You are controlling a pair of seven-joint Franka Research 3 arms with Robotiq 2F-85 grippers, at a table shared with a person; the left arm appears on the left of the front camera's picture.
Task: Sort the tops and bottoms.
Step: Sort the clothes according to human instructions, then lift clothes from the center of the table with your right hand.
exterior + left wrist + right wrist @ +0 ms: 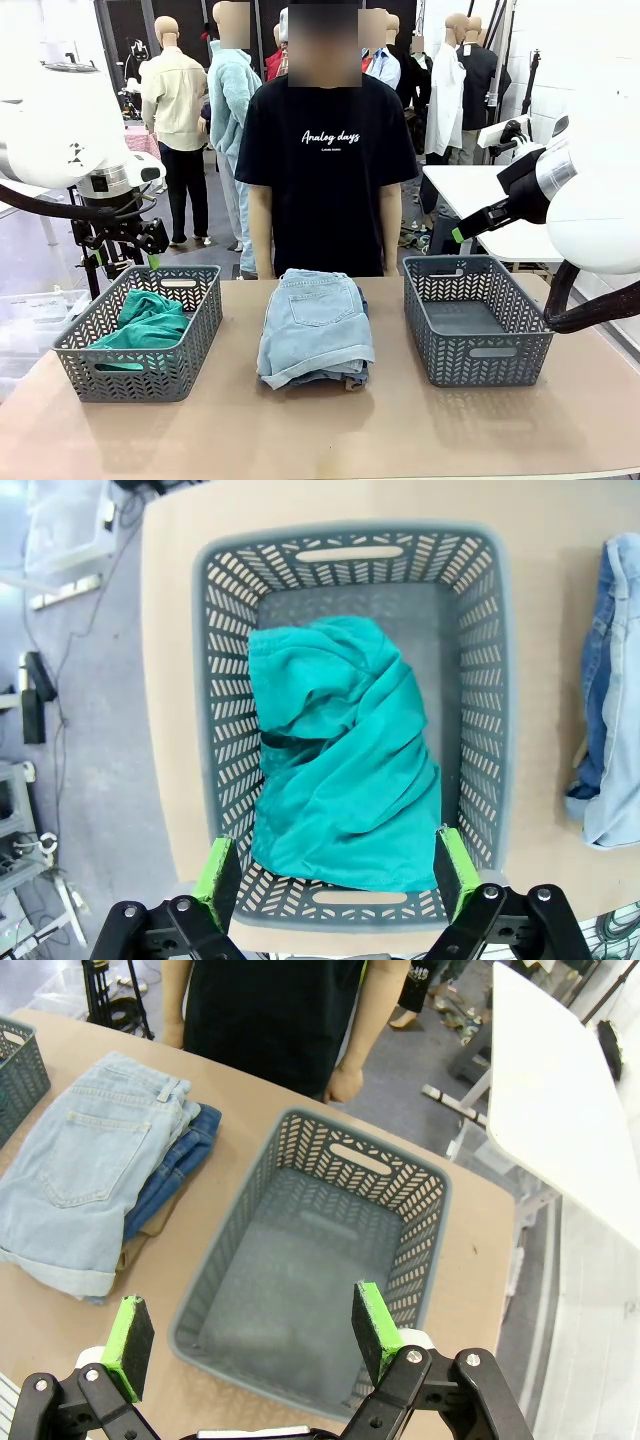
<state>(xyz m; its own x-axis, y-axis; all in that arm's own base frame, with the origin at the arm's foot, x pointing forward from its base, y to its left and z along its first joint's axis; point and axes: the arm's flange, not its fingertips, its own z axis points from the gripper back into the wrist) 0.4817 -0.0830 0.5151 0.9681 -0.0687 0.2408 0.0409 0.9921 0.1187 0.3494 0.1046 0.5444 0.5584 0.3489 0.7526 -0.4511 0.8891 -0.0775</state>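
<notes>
We see the left gripper spread wide, gripping nothing, over the grey basket holding the crumpled teal-green shirt. The right gripper, equally open and unladen, hangs above the second basket. At the front view's centre, the pale shorts top the darker pair.

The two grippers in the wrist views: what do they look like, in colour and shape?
Both the left gripper and the right gripper have black linkage fingers with silver rivets, ending in flat bright-green pads. The arms are rounded white shells with black cables.
</notes>
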